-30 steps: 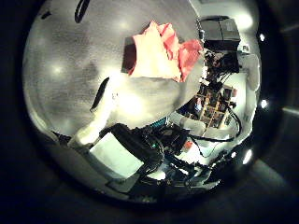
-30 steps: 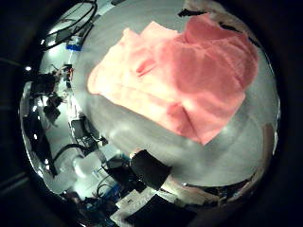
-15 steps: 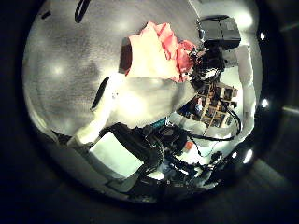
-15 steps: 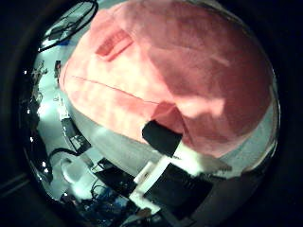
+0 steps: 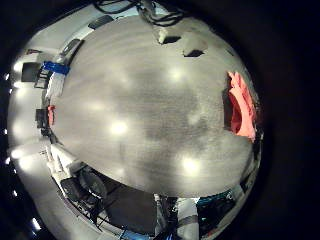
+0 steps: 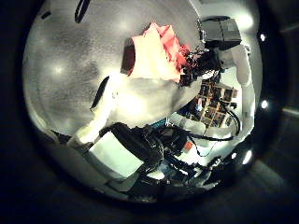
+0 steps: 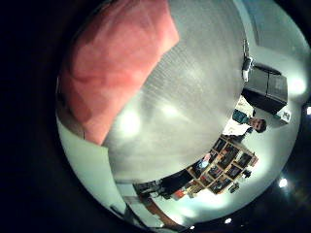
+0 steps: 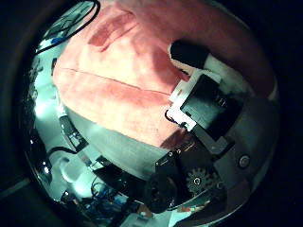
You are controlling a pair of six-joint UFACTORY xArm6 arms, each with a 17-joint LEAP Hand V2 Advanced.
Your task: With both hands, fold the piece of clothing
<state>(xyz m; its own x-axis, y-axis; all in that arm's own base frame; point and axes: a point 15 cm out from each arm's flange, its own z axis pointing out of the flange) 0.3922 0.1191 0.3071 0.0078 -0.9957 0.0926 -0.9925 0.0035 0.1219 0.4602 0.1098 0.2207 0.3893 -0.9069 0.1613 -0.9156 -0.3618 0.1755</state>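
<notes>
The piece of clothing (image 8: pixel 123 66) lies spread on the table and fills much of the right thumb side palm view, so it is close under my right hand. A finger (image 8: pixel 185 49) of my right hand (image 8: pixel 204 104) curls in with its tip on the cloth. The right little finger side palm view shows the clothing (image 7: pixel 112 58) beside bare table (image 7: pixel 185 107). In the left thumb side palm view the clothing (image 6: pixel 154 51) lies far off with the other hand (image 6: pixel 201 63) at its edge. My left hand (image 6: pixel 101 98) is open, above bare table, away from the clothing (image 5: pixel 238 103).
The table (image 5: pixel 140 110) spreads wide under my left hand. Small objects (image 5: pixel 165 35) lie near its far edge. Shelves and equipment (image 6: pixel 220 98) stand beyond the table, past the clothing.
My right hand has come down close onto the clothing, which now fills its thumb side view, and its finger has curled in over the cloth. My left hand has stayed where it was.
</notes>
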